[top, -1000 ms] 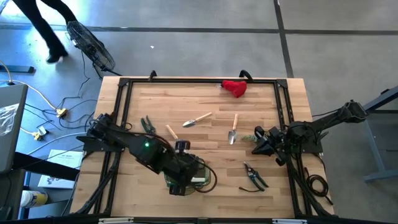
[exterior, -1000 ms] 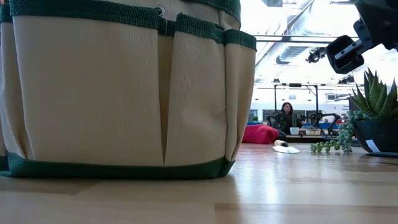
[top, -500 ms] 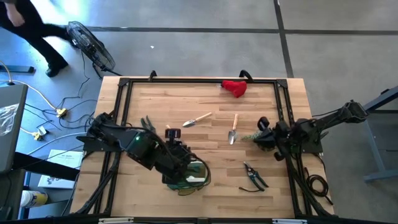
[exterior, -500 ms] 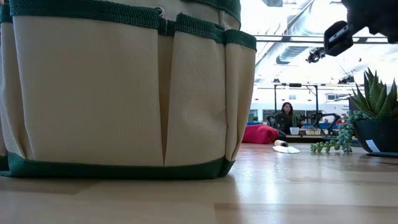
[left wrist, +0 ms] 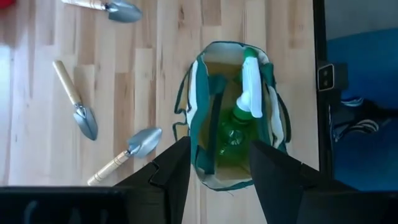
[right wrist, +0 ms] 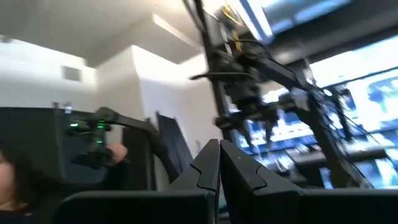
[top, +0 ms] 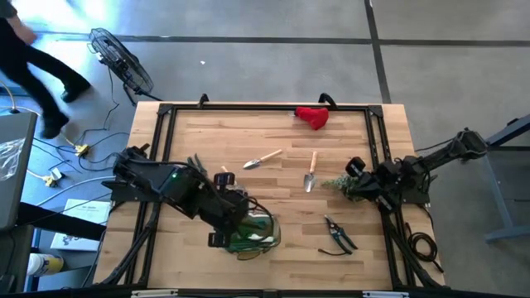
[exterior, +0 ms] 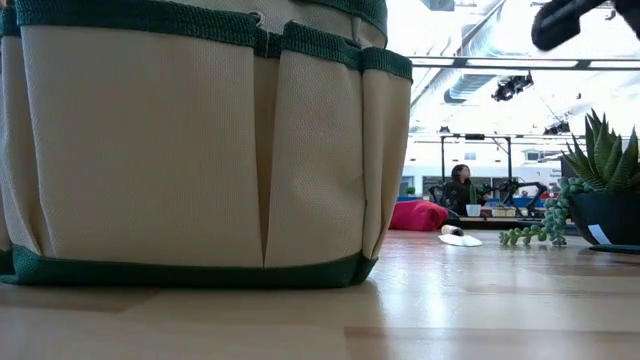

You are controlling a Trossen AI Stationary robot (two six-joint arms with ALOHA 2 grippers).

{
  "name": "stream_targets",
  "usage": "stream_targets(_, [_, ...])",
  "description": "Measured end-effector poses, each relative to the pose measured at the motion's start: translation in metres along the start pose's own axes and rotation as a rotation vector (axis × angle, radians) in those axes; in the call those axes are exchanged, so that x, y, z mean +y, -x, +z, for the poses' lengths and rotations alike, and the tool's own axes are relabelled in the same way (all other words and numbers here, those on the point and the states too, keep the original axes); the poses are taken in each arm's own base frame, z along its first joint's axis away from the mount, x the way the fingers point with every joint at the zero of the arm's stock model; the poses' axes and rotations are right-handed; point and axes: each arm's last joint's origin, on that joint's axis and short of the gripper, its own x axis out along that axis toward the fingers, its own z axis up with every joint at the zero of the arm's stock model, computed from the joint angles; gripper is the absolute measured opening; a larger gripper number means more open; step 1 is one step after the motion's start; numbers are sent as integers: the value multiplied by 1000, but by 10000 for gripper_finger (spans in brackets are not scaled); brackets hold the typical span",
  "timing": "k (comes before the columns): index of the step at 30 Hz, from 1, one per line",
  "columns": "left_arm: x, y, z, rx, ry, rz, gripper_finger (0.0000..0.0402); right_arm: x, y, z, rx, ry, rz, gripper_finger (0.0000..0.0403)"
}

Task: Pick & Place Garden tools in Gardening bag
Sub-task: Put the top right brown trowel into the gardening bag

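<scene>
Three wooden-handled trowels lie loose on the table [top: 207, 132]: one [top: 262, 158] near the centre, one [top: 310, 171] just right of it, and one [left wrist: 122, 155] beside the gardening bag [top: 251, 234]. The bag stands upright near the front edge, left of centre, and a green-and-white spray bottle [left wrist: 244, 118] sits inside it. The left hand [left wrist: 217, 171] hangs directly above the bag's open rim with its fingers [left wrist: 171, 174] parted and nothing between them. The red fabric bundle [top: 313, 117] rests at the back edge, right of centre. The black pruning shears [top: 338, 235] lie near the front right corner. The right hand [right wrist: 219, 163] is raised beside the right edge, close to a small leafy plant [top: 338, 183], its fingers pressed together and empty, pointing into the room.
</scene>
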Motion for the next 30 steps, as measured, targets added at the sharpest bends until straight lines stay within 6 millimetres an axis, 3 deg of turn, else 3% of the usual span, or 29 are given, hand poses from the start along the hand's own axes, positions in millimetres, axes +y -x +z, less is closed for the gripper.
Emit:
stream_targets(4, [-2,6,-3,34,50,-96,152,8,-14,5,10,-11,50,3])
stream_targets(10, [-11,16,-11,90,92,-231,152,25,-60,15,65,72,129,3])
stream_targets(19, [-38,27,-28,93,91,-248,152,41,-131,2,400,90,136,3])
stream_targets(24, [-62,37,-46,53,69,-216,152,45,-147,-12,542,87,137,3])
stream_targets(30, [-87,51,-69,-56,16,-144,152,41,-149,-15,595,17,26,3])
